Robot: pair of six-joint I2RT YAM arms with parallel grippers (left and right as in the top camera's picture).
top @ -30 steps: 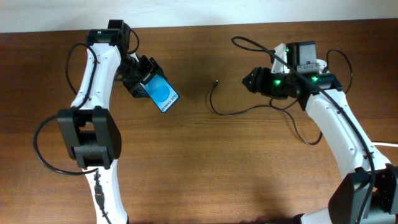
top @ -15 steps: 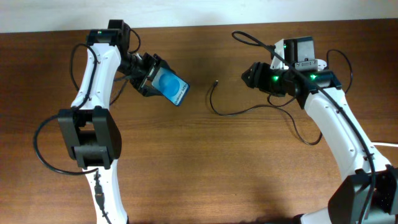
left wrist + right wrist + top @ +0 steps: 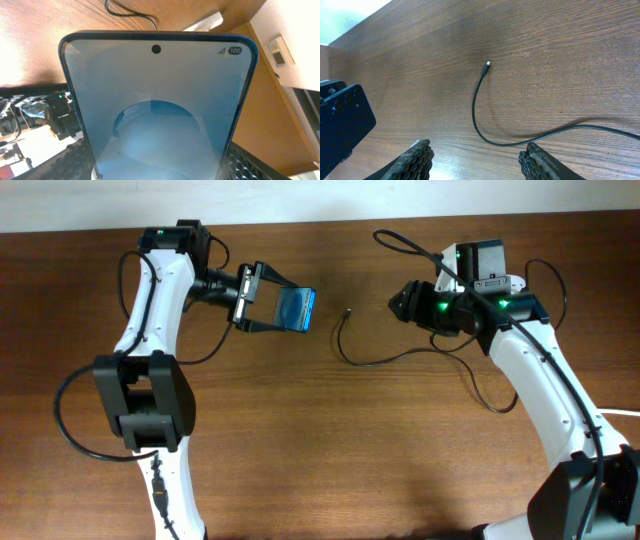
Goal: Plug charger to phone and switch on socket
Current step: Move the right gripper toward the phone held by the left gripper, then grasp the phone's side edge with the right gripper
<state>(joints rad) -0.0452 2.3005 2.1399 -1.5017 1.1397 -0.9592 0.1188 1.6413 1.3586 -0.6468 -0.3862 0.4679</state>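
Swinging round from a downward slant, the left claw now holds the phone steeply tilted above the table, its far end up. The right arm has barely shifted.

The left claw is pinched on the phone's sides, and the screen fills about half of the left wrist view. The right claw hangs over the table with its jaws spread wide and nothing between them. From its own camera the cable lies in a loose curve just ahead, its small plug tip resting flat on the wood, well apart from the phone's dark back at the left edge. I cannot pick out the socket in any view.

The step in hand looks to be collecting the plug. To do it well, I'd say the right claw should come down just behind the tip and close across the thin cable, leaving the plug standing proud so it can be steered. Gripping further back would let the tip droop.

One good sign: the screen's camera dot sits at the end nearest the left wrist (so the port end is probably the free one, facing out). The phone may still need turning before the two can meet.
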